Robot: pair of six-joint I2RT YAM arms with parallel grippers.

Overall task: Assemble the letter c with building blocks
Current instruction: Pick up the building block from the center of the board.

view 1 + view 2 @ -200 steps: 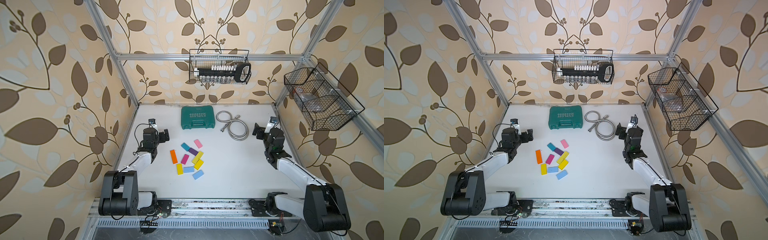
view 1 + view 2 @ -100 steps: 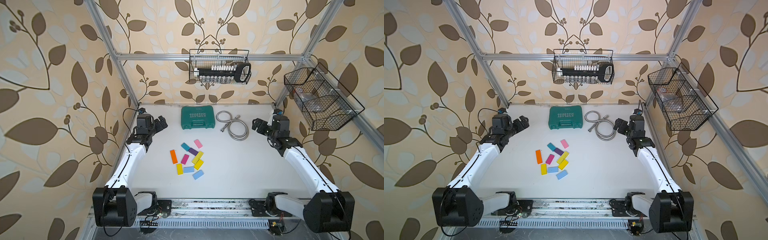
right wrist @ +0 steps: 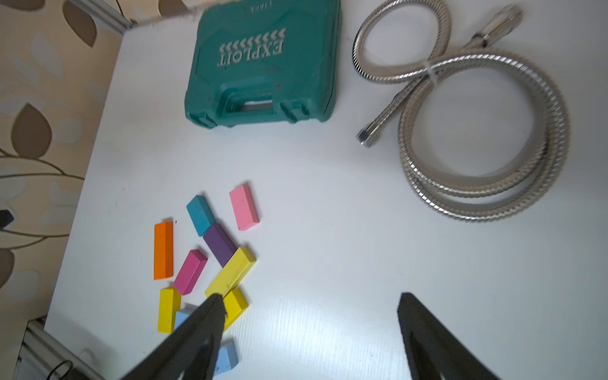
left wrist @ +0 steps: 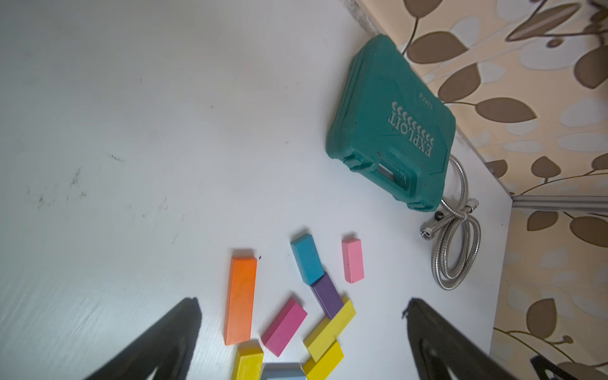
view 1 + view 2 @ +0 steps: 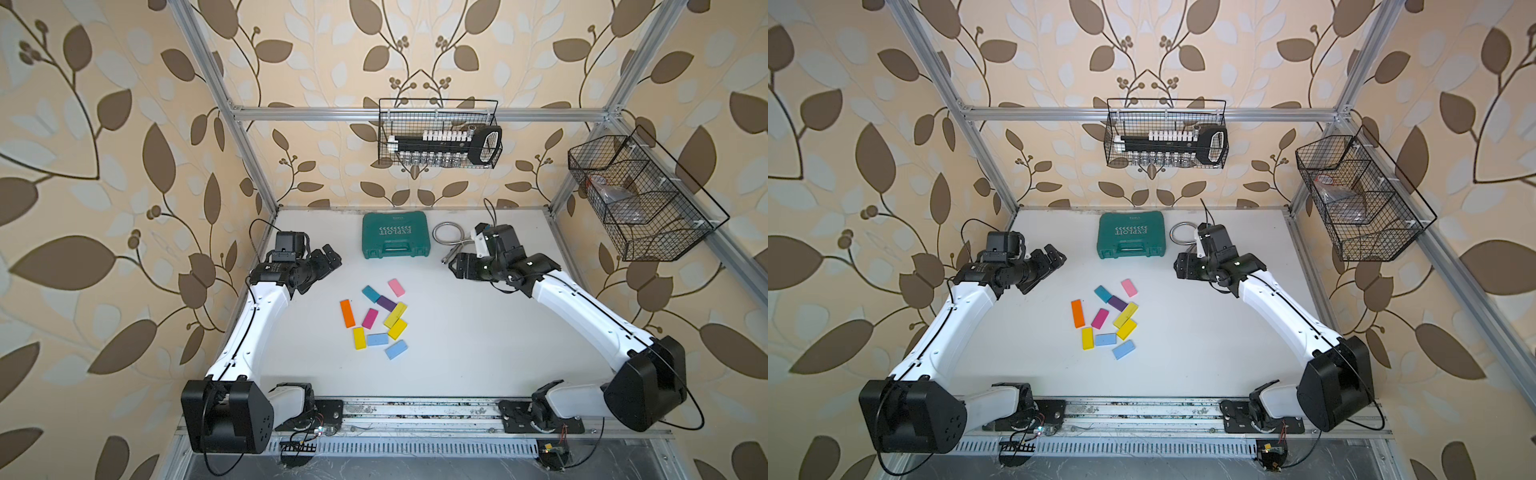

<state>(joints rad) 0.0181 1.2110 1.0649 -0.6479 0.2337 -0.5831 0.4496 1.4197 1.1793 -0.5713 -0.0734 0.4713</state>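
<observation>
Building blocks (image 5: 369,318) cluster on the table (image 5: 478,332), seemingly well apart from its edges.

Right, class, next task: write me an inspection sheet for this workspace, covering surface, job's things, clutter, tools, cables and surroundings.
Surface: white table, flat, with faint dark scuffs in the left wrist view.
Job's things: ten building blocks lying loose mid-table, some touching; no letter C formed yet.
Clutter: green tool case, shut, at the back; coiled metal hose beside it.
Grippers: left tool and right tool both open, empty, above the table either side of the blocks.
Cables: black cable loops off each wrist.
Surroundings: wire basket on the back wall holding a socket rail; second wire basket on the right wall.
</observation>
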